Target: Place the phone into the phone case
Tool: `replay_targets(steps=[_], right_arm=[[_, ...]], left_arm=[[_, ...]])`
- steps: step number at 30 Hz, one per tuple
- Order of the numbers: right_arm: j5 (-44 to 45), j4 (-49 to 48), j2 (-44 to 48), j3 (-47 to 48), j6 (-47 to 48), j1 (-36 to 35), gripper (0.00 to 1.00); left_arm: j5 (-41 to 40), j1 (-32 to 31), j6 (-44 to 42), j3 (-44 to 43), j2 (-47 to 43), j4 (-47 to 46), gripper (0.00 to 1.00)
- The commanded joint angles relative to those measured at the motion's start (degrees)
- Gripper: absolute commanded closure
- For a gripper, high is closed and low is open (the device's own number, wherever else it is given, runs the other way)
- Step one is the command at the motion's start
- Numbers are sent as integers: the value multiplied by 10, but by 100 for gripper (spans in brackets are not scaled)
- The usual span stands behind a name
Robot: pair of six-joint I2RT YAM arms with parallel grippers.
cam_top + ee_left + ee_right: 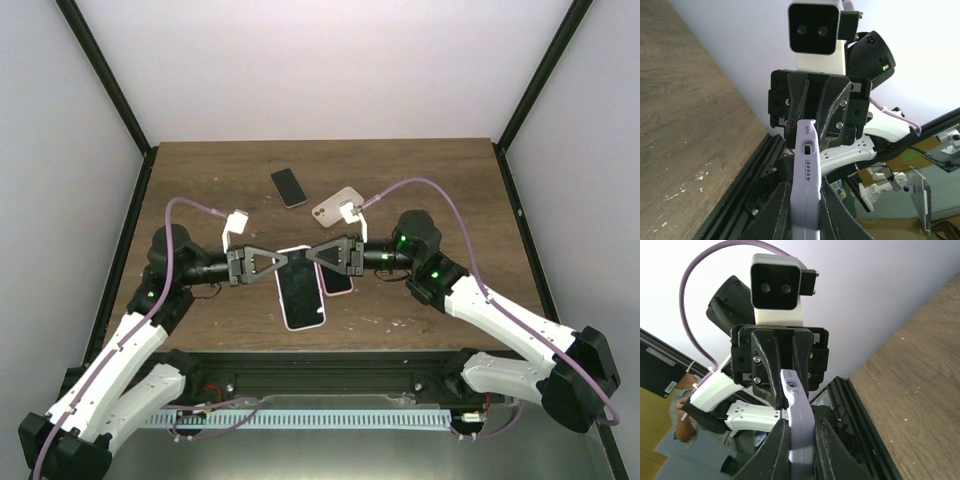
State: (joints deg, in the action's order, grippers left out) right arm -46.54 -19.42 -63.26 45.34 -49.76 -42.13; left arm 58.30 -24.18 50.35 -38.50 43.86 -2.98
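Wooden tabletop [420,190] lay beneath both arms; left gripper [283,262] and right gripper [320,255] each clenched on opposite edges of lavender phone case [806,200], likely bracing it for seating; phone [301,290] sat screen-up within case.

The left gripper [805,212] clamps a pale lilac phone case [807,170] edge-on, its port cutout facing the lens. The case's far end meets the black right gripper [812,116]. A brown wooden table [685,115] fills the left.

Both arms fold inward; left tool [288,261] and right tool [316,255] face each other, both clamped on one phone case [302,297].
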Motion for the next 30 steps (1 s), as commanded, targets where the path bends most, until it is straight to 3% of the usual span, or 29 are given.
replay_targets(steps=[1, 6, 9, 13, 15, 17, 22, 30], right_arm=[[48, 13, 6, 42, 50, -1, 99], [50, 53, 8, 58, 69, -1, 99], [41, 57, 10, 46, 59, -1, 79], [19, 18, 10, 11, 25, 0, 72], [15, -7, 12, -1, 11, -1, 80], [14, -19, 12, -2, 7, 0, 98], [74, 42, 18, 26, 72, -7, 99], [149, 101, 36, 40, 180, -24, 99]], left_arm=[[-18, -2, -42, -24, 16, 80, 100], [-34, -2, -45, -26, 19, 78, 100], [-31, -2, -20, -19, 14, 38, 100], [-17, -2, 28, 2, 9, -38, 100], [-17, -2, 25, 4, 8, -33, 100], [-22, -2, 10, 4, 9, -9, 100], [-43, -2, -34, -6, 25, 72, 100], [-35, -2, -46, -12, 43, 85, 100]])
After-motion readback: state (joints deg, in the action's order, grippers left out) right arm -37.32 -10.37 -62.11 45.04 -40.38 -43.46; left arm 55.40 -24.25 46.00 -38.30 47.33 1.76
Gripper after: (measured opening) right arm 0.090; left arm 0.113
